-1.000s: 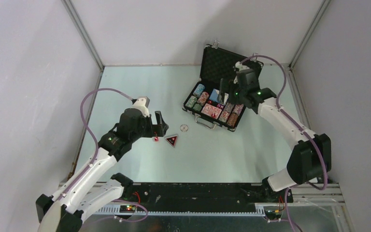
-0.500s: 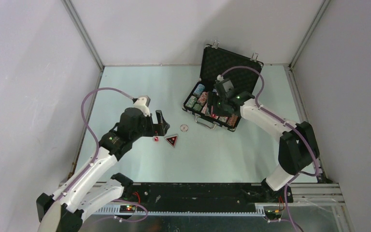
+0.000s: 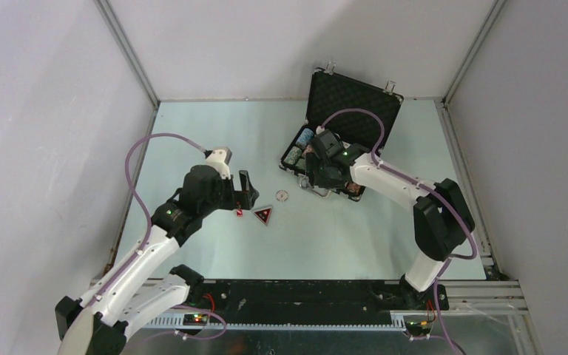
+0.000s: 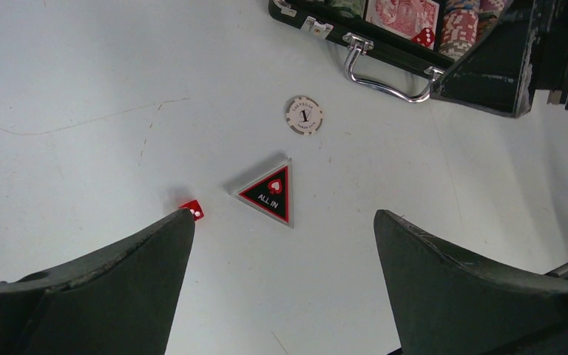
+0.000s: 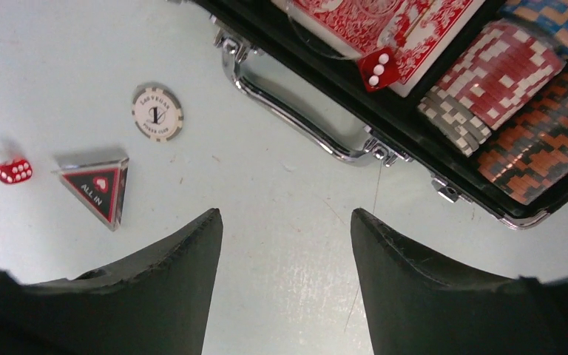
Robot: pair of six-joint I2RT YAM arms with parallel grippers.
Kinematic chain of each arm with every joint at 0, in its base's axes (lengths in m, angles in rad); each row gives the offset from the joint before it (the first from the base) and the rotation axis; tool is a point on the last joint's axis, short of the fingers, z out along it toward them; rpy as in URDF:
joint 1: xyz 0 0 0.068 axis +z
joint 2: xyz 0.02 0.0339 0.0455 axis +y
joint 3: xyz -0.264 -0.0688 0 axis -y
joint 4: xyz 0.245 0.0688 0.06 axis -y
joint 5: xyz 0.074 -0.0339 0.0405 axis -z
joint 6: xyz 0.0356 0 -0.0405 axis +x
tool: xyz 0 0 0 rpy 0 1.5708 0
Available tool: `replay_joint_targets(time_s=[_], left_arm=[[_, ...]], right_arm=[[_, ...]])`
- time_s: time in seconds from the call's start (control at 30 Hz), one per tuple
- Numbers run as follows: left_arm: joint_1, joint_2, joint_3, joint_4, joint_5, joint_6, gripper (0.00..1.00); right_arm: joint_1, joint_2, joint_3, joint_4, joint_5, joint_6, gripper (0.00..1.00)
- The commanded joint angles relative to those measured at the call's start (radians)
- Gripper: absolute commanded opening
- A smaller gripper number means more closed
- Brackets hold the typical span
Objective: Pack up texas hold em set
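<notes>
The black briefcase [image 3: 355, 100] stands open at the back right, lid up. It holds chip stacks [image 5: 488, 81], a red card deck [image 5: 384, 22] and a red die [image 5: 378, 69]. On the table in front lie a white button [image 3: 282, 196], a black "ALL IN" triangle [image 3: 263, 215] and a second red die [image 3: 239, 214]. My right gripper [image 5: 285, 214] is open and empty, just in front of the case's silver handle [image 5: 296, 126]. My left gripper [image 4: 282, 216] is open and empty; the triangle [image 4: 270, 192] lies just beyond its fingertips and the die [image 4: 192, 211] is at its left fingertip.
Grey walls with metal posts close in the table at the back and sides. The arm bases and a black rail run along the near edge. The right arm reaches across the front of the case [image 3: 384, 174].
My right arm swung from above the case's right back part to its front left edge, over the handle. The left arm and the loose pieces have not moved.
</notes>
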Motion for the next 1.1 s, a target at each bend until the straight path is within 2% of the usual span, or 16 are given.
replay_joint_targets(time_s=[0.0, 0.13, 0.3, 0.7, 1.07], left_arm=[[-0.003, -0.023, 0.008, 0.006, -0.007, 0.04, 0.98], [-0.004, -0.02, 0.008, 0.011, -0.013, 0.049, 0.98], [-0.006, -0.014, 0.019, 0.008, -0.018, 0.057, 0.98], [-0.006, -0.007, 0.021, 0.0, -0.019, 0.056, 0.98], [-0.012, -0.005, 0.021, -0.001, -0.018, 0.055, 0.98]], right_arm=[[-0.003, 0.037, 0.103, -0.049, 0.079, 0.032, 0.65], [-0.005, 0.112, 0.208, -0.145, 0.126, 0.043, 0.56], [-0.009, 0.231, 0.339, -0.252, 0.17, 0.057, 0.53], [-0.119, 0.257, 0.301, -0.17, 0.079, 0.185, 0.5], [-0.149, 0.286, 0.292, -0.129, 0.053, 0.302, 0.49]])
